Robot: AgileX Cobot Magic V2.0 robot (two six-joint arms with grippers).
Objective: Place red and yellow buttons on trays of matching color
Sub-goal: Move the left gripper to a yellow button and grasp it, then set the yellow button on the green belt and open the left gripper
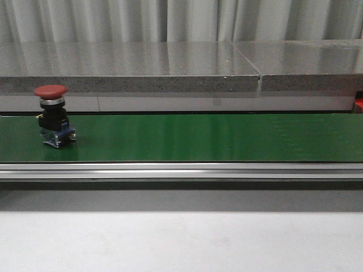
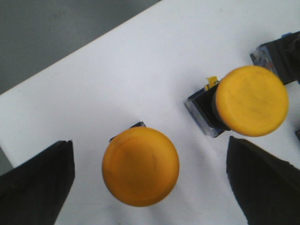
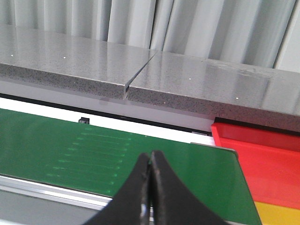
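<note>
Red button riding the belt, yellow ones waiting under your left gripper.

Front: the red mushroom-capped button [image 1: 52, 115] is standing upright at left on the green conveyor belt [image 1: 198, 137].
Left wrist: your left gripper [image 2: 149, 180] is hanging wide apart around a yellow round-capped button [image 2: 140, 167]; another yellow button [image 2: 251, 101] is sitting upper right on the white surface [image 2: 140, 79].
Right wrist: your right gripper [image 3: 150, 180] is pinched together, empty, with the red plastic tray [image 3: 262, 154] lying empty at right.

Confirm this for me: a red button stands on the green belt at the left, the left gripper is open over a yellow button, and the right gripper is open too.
Not quite. The right gripper is shut, its fingers pressed together with nothing between them, as the right wrist view shows. The rest holds: the red button stands on the green belt at the left, and the left gripper is open over a yellow button.
</note>
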